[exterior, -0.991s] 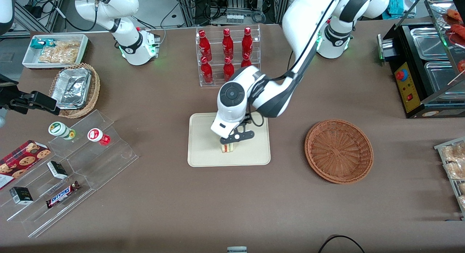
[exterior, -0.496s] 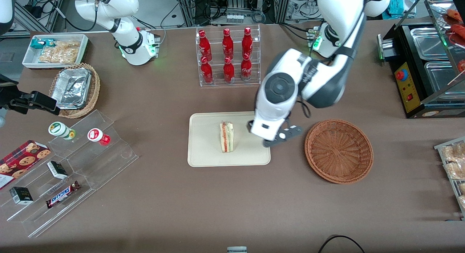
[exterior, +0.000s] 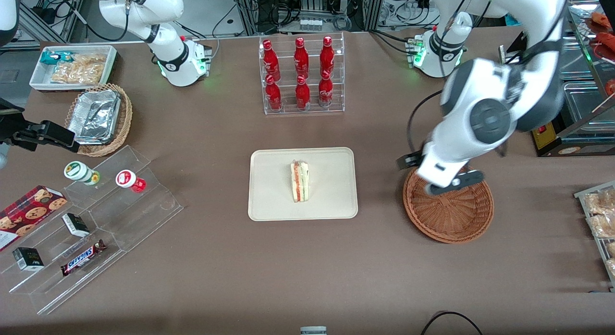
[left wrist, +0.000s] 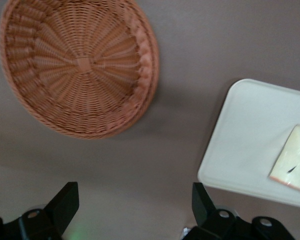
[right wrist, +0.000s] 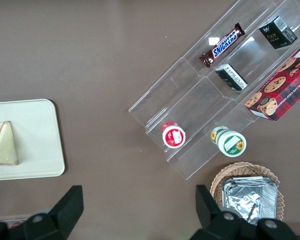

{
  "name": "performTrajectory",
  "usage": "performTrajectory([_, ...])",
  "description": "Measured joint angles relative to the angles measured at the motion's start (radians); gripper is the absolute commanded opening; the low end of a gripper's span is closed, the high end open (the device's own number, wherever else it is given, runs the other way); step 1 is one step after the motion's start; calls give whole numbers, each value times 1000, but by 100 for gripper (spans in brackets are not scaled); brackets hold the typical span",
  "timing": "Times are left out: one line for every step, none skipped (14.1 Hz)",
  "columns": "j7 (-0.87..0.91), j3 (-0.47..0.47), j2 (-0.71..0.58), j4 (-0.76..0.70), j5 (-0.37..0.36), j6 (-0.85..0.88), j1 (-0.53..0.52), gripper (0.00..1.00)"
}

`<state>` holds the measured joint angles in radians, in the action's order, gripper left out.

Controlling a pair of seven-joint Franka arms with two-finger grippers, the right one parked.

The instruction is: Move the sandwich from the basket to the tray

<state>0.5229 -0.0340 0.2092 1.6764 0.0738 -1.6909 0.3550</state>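
Observation:
The sandwich (exterior: 300, 181), a white wedge with a red and green cut edge, lies near the middle of the cream tray (exterior: 274, 195). Nothing touches it. The reddish-brown basket (exterior: 451, 215) sits beside the tray toward the working arm's end and holds nothing. My gripper (exterior: 439, 181) hangs above the basket's rim, well away from the sandwich. The left wrist view shows the gripper (left wrist: 134, 200) open, with only bare table between its fingers (left wrist: 65, 200). That view also takes in the basket (left wrist: 80, 65), the tray (left wrist: 250, 135) and the sandwich (left wrist: 294, 162).
A clear rack of red bottles (exterior: 301, 75) stands farther from the camera than the tray. A stepped acrylic stand with snacks (exterior: 96, 219), a tan basket of foil trays (exterior: 98, 116) and a white bin (exterior: 72, 66) lie toward the parked arm's end. A black appliance (exterior: 562, 85) stands near the working arm.
The gripper let go of the sandwich on the tray, rose, and swung toward the working arm's end until it hung over the basket. The sandwich stays on the tray.

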Motion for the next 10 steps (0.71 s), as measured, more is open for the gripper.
performTrajectory([-54, 0, -42, 31, -3, 17, -28, 100])
performTrajectory([-103, -1, -78, 50, -7, 40, -53, 100])
performTrajectory([-145, -1, -108, 61, -14, 63, -72, 100])
performTrajectory([-176, -1, -134, 65, -24, 86, -87, 100])
performTrajectory([-204, 2, -157, 67, -35, 108, -107, 100])
performTrajectory([-245, 10, -176, 67, -40, 124, -137, 100])
performTrajectory([-292, 26, -191, 68, -41, 130, -174, 100])
performTrajectory([-333, 55, -204, 69, -42, 135, -221, 100])
performTrajectory([-369, 94, -215, 69, -42, 141, -274, 100])
performTrajectory([-396, 130, -225, 68, -43, 148, -320, 100])
